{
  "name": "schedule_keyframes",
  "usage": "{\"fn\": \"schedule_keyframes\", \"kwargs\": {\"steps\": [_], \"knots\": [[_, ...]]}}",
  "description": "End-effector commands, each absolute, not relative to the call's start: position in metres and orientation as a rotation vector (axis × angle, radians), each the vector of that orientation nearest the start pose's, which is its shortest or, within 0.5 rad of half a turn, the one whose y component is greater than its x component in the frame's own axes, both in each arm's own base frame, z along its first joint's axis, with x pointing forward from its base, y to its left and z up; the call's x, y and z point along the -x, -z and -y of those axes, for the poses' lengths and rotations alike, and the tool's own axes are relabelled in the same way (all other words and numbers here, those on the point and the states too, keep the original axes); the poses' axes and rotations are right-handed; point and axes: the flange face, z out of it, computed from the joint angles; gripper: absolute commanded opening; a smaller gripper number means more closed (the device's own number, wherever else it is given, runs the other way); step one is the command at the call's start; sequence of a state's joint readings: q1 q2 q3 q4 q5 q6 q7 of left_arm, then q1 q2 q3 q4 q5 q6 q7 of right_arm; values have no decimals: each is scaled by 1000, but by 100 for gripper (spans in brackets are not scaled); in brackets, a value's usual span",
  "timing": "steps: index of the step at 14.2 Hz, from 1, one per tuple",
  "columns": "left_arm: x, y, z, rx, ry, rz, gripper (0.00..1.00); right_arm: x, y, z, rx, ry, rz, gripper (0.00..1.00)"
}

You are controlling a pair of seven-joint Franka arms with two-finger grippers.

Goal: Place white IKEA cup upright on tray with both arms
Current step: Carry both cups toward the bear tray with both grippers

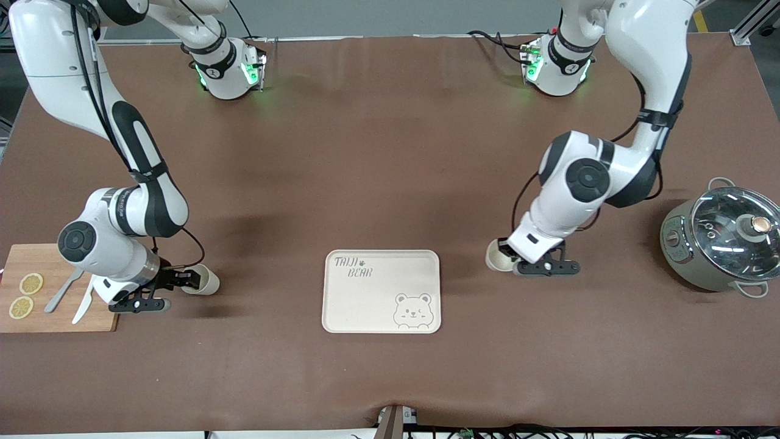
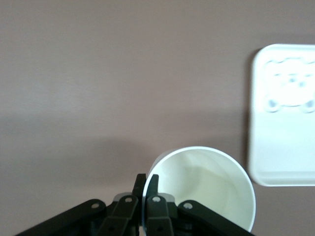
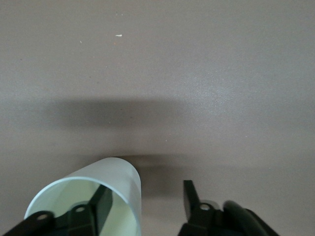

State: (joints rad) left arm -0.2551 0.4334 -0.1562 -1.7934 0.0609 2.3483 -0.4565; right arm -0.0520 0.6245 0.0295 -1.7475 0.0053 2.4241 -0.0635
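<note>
The cream tray with lettering and a bear drawing lies mid-table, near the front camera, with nothing on it; it also shows in the left wrist view. One white cup is held in the air beside the tray, toward the left arm's end. My left gripper is shut on that cup's rim, one finger inside and one outside. A second white cup stands upright toward the right arm's end. My right gripper is open, with one finger inside this cup and the other finger well clear of its wall.
A wooden cutting board with two lemon slices, and two knives lies at the right arm's end, close to the right gripper. A grey pot with a glass lid stands at the left arm's end.
</note>
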Motion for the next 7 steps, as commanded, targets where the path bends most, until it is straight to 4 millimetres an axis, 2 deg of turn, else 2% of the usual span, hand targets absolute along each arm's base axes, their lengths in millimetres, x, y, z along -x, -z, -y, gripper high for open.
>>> {"fn": "schedule_keyframes", "kwargs": {"steps": [1,5,7], "knots": [[-617,-317,290,3215,166,133,0,-671,-224,10,3123,85,-6,28],[-597,-284,358,3217,122,216,0,-673,-228,-7,3120,98,-47,0],[-601,-276,385,3228,136,267,0,-674,-230,-10,3120,102,-52,0]]}}
